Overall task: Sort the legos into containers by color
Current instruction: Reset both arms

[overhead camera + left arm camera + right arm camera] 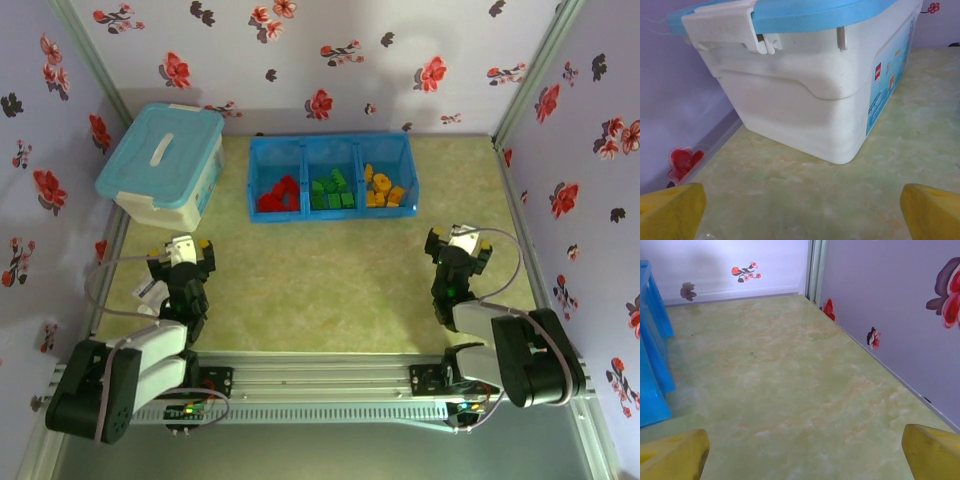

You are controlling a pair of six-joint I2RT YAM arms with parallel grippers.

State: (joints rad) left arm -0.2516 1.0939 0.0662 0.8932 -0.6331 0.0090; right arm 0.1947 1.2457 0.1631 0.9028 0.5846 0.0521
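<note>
The legos [330, 190] all lie in the tray [330, 214], which sits at the far middle of the table [330, 290]. The red ones [279, 196] are in the left compartment, the green ones [332, 190] in the middle and the orange-yellow ones [383, 189] in the right. Every brick you can see is with its own colour, and none is mixed into another pile. From that, you can judge the sort as done or very nearly so. What may be left is a check that nothing is hidden behind the tub [160, 165] or under an arm.

Counts: 1 tray with 3 compartments, and 3 colour piles, 1 per compartment. The green pile looks like about 6 bricks and the orange-yellow about 5 or 6. The red bricks run together in the top view, so you cannot count them exactly. There is 1 tub with its lid on, at the far left, well apart from the tray.

Your left gripper [180, 246] is held well above the table near the table's near left, facing the tub's corner [805, 100]. Its jaws are spread wide with nothing between them. Your right gripper [458, 238] sits near the near right, with the tray's end [652, 365] at the left of its wrist view. Its jaws are also wide apart and hold nothing.
</note>
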